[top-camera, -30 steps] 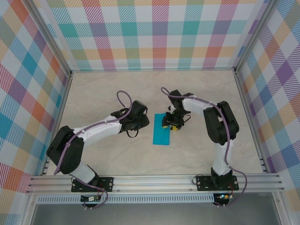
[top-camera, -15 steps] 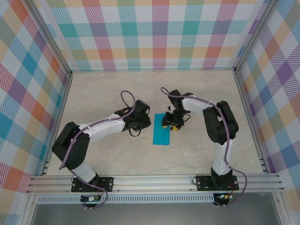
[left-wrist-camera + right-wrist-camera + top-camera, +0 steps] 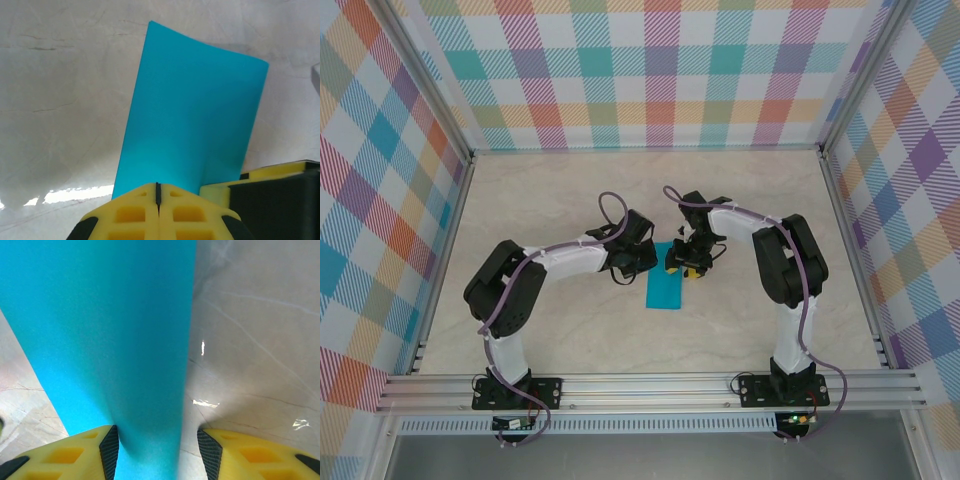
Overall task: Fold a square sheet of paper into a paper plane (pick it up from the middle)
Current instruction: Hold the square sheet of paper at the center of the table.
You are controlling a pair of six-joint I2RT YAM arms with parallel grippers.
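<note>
The square sheet of paper [image 3: 665, 288], teal-blue, lies folded into a narrow rectangle at mid-table. My left gripper [image 3: 643, 260] reaches in from the left to its far end. In the left wrist view that gripper [image 3: 157, 192] is shut, yellow tips together right at the paper's [image 3: 195, 110] near edge; whether paper is pinched between them I cannot tell. My right gripper [image 3: 688, 264] stands over the same end. In the right wrist view it [image 3: 157, 452] is open, with a raised fold of the paper [image 3: 110, 325] between its fingers, lying against the left pad [image 3: 110, 450] and apart from the right one.
The marbled beige table [image 3: 550, 190] is boxed in by checked walls on three sides, with an aluminium rail [image 3: 650, 385] along the near edge. One yellow finger of the right gripper [image 3: 270, 185] sits close beside the left gripper's tips.
My left arm has swung right, bringing its gripper up to the paper's far end, and its jaws have closed. The right arm and the paper have stayed put.
</note>
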